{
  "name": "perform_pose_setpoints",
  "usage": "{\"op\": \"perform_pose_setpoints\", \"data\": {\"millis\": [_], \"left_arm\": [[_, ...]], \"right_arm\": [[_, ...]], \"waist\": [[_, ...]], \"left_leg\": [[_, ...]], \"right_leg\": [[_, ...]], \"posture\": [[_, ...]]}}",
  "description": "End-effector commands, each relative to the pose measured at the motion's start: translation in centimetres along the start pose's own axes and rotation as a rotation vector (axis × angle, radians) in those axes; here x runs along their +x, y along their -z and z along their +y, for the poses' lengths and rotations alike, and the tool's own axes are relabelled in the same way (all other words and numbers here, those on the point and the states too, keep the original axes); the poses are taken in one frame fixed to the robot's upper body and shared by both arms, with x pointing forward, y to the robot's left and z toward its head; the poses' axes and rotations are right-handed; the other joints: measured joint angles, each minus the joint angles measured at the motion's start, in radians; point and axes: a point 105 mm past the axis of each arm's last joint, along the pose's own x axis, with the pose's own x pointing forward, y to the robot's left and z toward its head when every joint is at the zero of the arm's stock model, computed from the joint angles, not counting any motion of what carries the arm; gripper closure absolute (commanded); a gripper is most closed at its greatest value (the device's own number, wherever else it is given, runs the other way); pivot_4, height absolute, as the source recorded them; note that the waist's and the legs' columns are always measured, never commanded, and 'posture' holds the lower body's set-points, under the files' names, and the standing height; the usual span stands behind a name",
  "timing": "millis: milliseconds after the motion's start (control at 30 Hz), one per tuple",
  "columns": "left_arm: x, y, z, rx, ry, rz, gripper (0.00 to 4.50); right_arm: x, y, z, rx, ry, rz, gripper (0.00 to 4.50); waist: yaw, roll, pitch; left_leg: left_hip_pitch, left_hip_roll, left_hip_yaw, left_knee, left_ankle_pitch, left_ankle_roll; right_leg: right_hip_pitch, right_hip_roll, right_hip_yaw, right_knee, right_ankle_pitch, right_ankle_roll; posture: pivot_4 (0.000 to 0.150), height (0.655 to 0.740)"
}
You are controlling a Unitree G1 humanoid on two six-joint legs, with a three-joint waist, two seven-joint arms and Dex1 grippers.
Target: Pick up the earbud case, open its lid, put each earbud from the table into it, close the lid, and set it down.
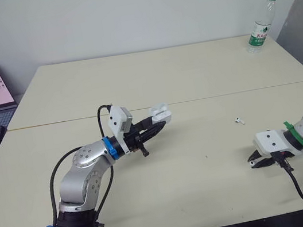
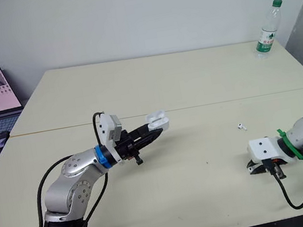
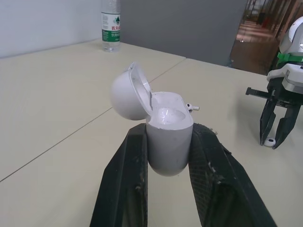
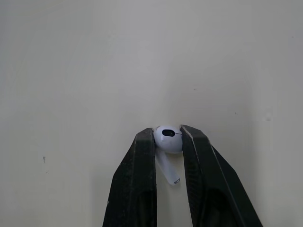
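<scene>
Right now my left end effector (image 1: 163, 122) clamps the open case (image 3: 169, 142) aloft; my right end effector (image 1: 254, 161) pinches one earbud (image 4: 166, 138) at the counter (image 1: 180, 74), second earbud (image 1: 239, 120) nearby.

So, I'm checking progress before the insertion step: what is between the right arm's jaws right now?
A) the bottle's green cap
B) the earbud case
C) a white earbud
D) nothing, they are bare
C: the right wrist view shows a white earbud pinched between the jaws of the right gripper, while the earbud case, its lid open, sits in the left gripper.
</scene>
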Motion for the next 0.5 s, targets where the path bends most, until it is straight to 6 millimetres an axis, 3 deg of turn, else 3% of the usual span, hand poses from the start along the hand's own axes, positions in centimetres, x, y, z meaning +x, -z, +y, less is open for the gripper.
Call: {"op": "perform_pose_setpoints", "data": {"millis": [33,100,133,367,500], "left_arm": [[0.2,-1.0,-0.6,0.022,0.014,-0.037,3.69],[0.2,-0.9,-0.6,0.020,0.015,-0.038,3.69],[0.3,-0.9,-0.6,0.018,0.019,-0.040,3.69],[0.4,-0.9,-0.7,0.008,0.037,-0.047,3.69],[0.5,-0.8,-0.9,-0.003,0.044,-0.046,3.69]], "right_arm": [[-0.9,0.2,-0.5,0.005,0.028,0.025,4.11],[-0.9,0.2,-0.5,0.003,0.024,0.025,4.11],[-0.9,0.2,-0.5,-0.005,0.022,0.025,3.38],[-2.2,0.1,-0.7,-0.005,0.062,0.149,0.97],[-2.8,-0.8,-0.6,0.072,0.104,0.248,0.97]], "waist": [[0.001,0.000,0.000],[0.001,0.000,0.000],[0.001,0.000,0.000],[0.001,0.000,0.000],[0.001,0.001,0.001]], "left_leg": [[0.000,0.000,0.000,0.000,0.000,0.000],[0.000,0.000,0.000,0.000,0.000,0.000],[0.000,0.000,0.000,0.000,0.000,0.000],[0.000,0.000,0.000,0.000,0.000,0.000],[0.000,0.000,0.000,0.000,0.000,0.000]], "right_leg": [[0.000,0.000,0.000,0.000,0.000,0.000],[0.000,0.000,0.000,0.000,0.000,0.000],[0.000,0.000,0.000,0.000,0.000,0.000],[0.000,0.000,0.000,0.000,0.000,0.000],[0.000,-0.001,0.000,0.000,0.000,0.000]], "posture": [[0.150,0.7362],[0.150,0.7362],[0.150,0.7362],[0.150,0.7362],[0.150,0.7362]]}}
